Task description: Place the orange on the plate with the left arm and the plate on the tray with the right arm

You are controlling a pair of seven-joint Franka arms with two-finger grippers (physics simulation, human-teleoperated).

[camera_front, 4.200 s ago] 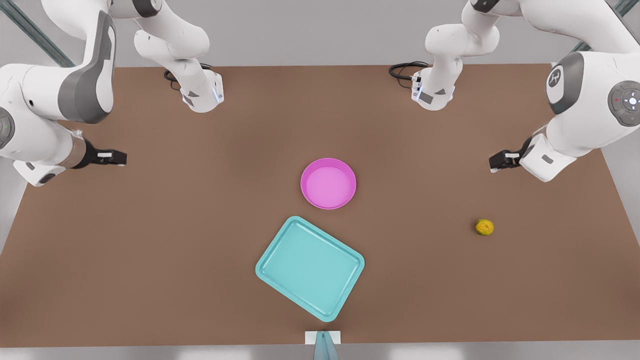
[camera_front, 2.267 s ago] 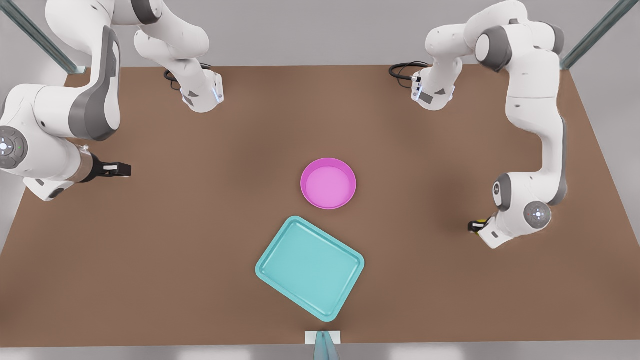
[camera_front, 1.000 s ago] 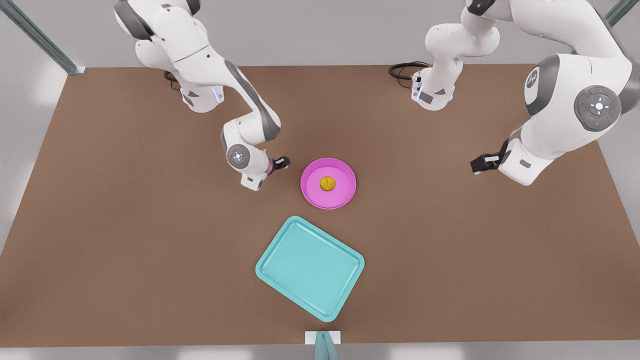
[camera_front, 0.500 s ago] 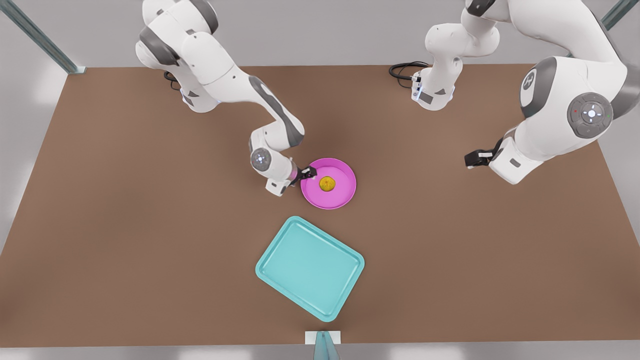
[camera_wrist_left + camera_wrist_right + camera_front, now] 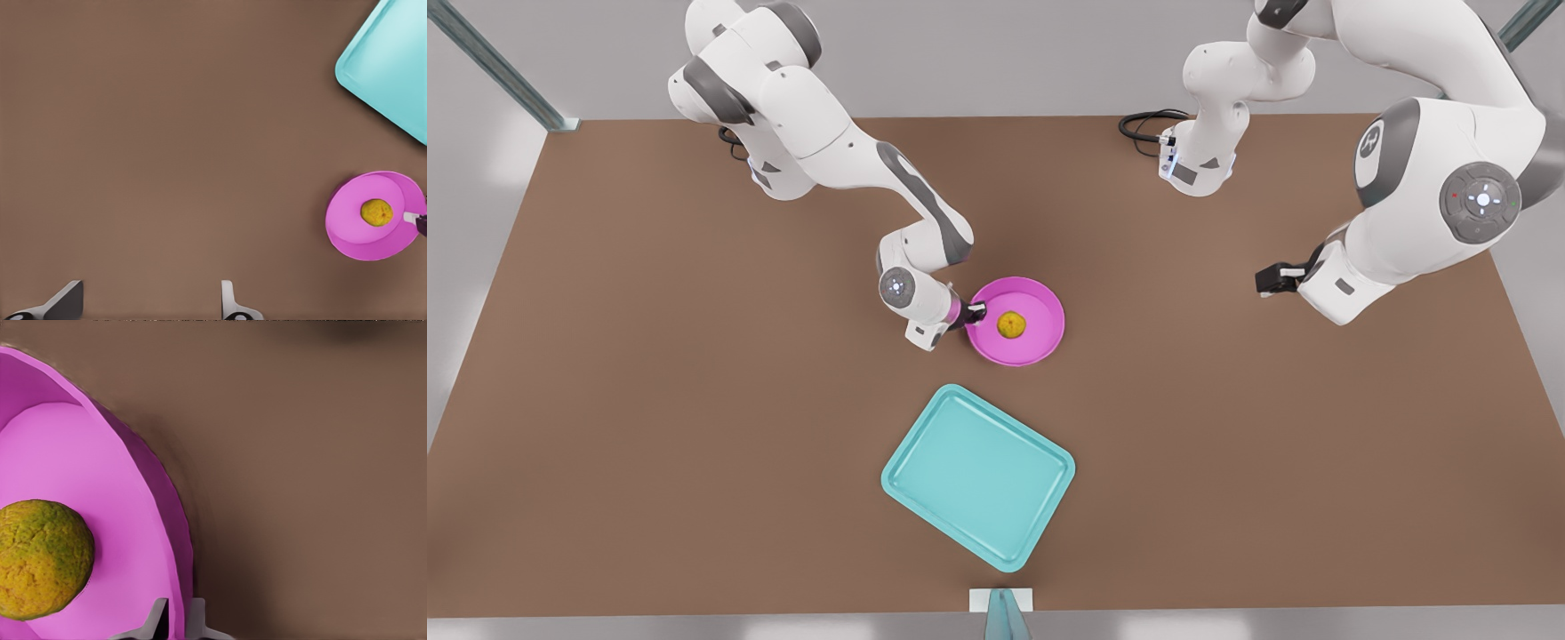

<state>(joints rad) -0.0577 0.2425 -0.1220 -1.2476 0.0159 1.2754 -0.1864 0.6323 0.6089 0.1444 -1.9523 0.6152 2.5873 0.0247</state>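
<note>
The pink plate (image 5: 1042, 342) sits mid-table with the yellow-orange orange (image 5: 1010, 324) resting inside it. My right gripper (image 5: 971, 311), reaching in from the front view's left, is shut on the plate's rim; the right wrist view shows its fingers (image 5: 160, 617) pinching the plate's (image 5: 80, 453) wall beside the orange (image 5: 40, 560). My left gripper (image 5: 1267, 280) waits open and apart at the front view's right, holding nothing; its wrist view shows the open gripper (image 5: 147, 303), the plate (image 5: 353, 233), the orange (image 5: 377, 212) and the teal tray (image 5: 393, 67). The tray (image 5: 978, 476) lies nearer the front edge, below the plate.
Both arm bases (image 5: 1196, 169) stand at the table's back edge with black cables beside them. A small white block (image 5: 1000, 600) sits at the front edge just below the tray. Bare brown tabletop surrounds plate and tray.
My right gripper has closed on the plate's rim, and the plate with the orange has shifted slightly toward the front view's right and seems a little tilted. The left arm barely moved.
</note>
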